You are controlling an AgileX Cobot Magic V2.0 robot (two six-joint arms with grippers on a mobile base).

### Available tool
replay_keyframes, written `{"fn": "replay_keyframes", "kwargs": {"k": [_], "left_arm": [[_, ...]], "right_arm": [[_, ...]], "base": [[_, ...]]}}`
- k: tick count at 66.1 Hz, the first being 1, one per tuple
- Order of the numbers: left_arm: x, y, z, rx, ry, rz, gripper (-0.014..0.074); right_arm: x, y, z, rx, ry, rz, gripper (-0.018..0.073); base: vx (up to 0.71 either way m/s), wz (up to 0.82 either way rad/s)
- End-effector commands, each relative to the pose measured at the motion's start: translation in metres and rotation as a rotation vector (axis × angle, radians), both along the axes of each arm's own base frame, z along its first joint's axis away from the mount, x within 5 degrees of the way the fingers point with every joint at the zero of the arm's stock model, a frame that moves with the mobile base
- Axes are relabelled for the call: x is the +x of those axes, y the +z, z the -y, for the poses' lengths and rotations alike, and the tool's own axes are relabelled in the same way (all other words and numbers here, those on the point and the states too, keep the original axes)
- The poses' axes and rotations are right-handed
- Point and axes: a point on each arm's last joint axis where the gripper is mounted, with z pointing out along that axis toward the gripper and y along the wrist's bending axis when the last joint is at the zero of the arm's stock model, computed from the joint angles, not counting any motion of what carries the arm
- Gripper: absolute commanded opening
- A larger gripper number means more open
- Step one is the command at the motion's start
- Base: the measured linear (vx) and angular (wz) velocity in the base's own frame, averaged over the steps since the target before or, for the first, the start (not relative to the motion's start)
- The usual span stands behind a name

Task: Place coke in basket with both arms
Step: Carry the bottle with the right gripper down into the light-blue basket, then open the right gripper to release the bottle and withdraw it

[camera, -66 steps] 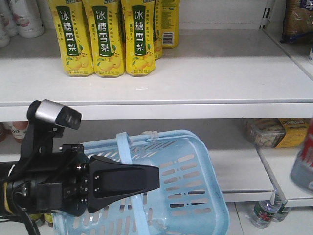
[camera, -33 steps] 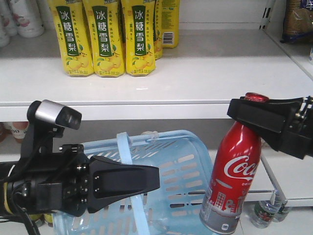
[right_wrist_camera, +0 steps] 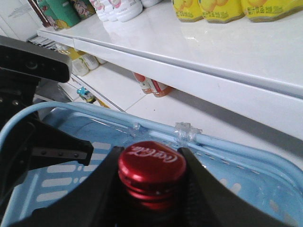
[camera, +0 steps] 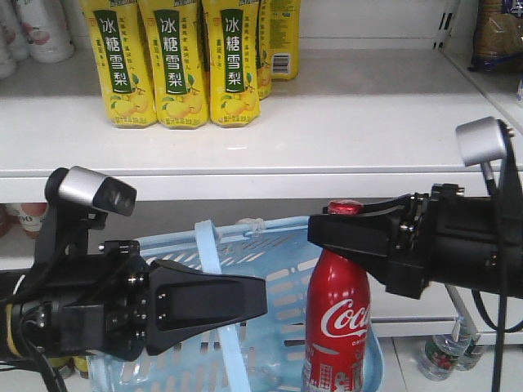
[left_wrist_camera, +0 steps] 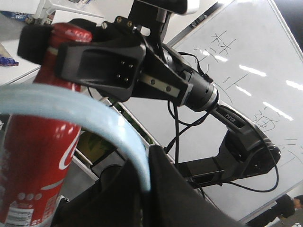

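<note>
The right gripper (camera: 327, 232) is holding the coke bottle (camera: 337, 322) at the light blue basket (camera: 278, 335).
Its jaws are clamping the neck just under the red cap, with the bottle hanging upright over the basket's right side. The left gripper (camera: 257, 296) is pinching the basket's swing handle (camera: 209, 249), closed on it.

The right gripper (camera: 341, 222), clamped on the neck of the coke (camera: 337, 322), has moved left. The bottle, previously tilted right of the basket (camera: 278, 230), now hangs upright overlapping its right side. The right wrist camera (camera: 480, 140) has entered view.
</note>
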Motion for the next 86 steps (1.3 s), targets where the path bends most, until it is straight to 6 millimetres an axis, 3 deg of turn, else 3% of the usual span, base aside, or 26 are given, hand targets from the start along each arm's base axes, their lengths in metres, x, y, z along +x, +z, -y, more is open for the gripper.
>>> {"fn": "replay_keyframes", "kwargs": {"k": [1, 11, 27, 38, 48, 65, 72, 79, 86], "left_arm": [[-0.015, 0.028, -0.004, -0.205, -0.137, 0.057, -0.0007], [-0.015, 0.028, -0.004, -0.205, -0.137, 0.057, -0.0007], [-0.015, 0.028, -0.004, -0.205, -0.137, 0.057, -0.0006], [-0.015, 0.028, -0.004, -0.205, -0.137, 0.057, -0.0006], [-0.015, 0.028, -0.004, -0.205, -0.137, 0.057, -0.0006], [-0.015, 0.028, -0.004, -0.205, -0.137, 0.057, -0.0006], [-0.015, 0.028, -0.004, -0.205, -0.137, 0.057, -0.0006], [-0.015, 0.028, -0.004, -0.205, -0.137, 0.057, -0.0006], [-0.015, 0.028, -0.004, -0.205, -0.137, 0.057, -0.0006]], "right_arm": [[0.006, 0.016, -0.003, 0.059, -0.109, 0.051, -0.0005], [0.012, 0.012, -0.006, 0.004, -0.183, 0.073, -0.0005], [0.020, -0.006, -0.021, -0.051, -0.112, 0.046, 0.0000], [0.026, -0.016, -0.026, -0.083, -0.094, 0.036, 0.0052], [0.027, -0.016, -0.026, -0.094, -0.099, 0.049, 0.0161], [0.027, -0.016, -0.026, -0.106, -0.092, 0.071, 0.0479], [0.025, -0.015, -0.026, -0.100, -0.086, 0.075, 0.0556], [0.019, -0.006, -0.024, -0.085, -0.089, 0.101, 0.0547], [0.008, 0.007, -0.019, -0.068, -0.090, 0.158, 0.0459]], "base": [[0.00, 0.00], [0.00, 0.00], [0.00, 0.00], [0.00, 0.00], [0.00, 0.00], [0.00, 0.00], [0.00, 0.00], [0.00, 0.00], [0.00, 0.00]]}}
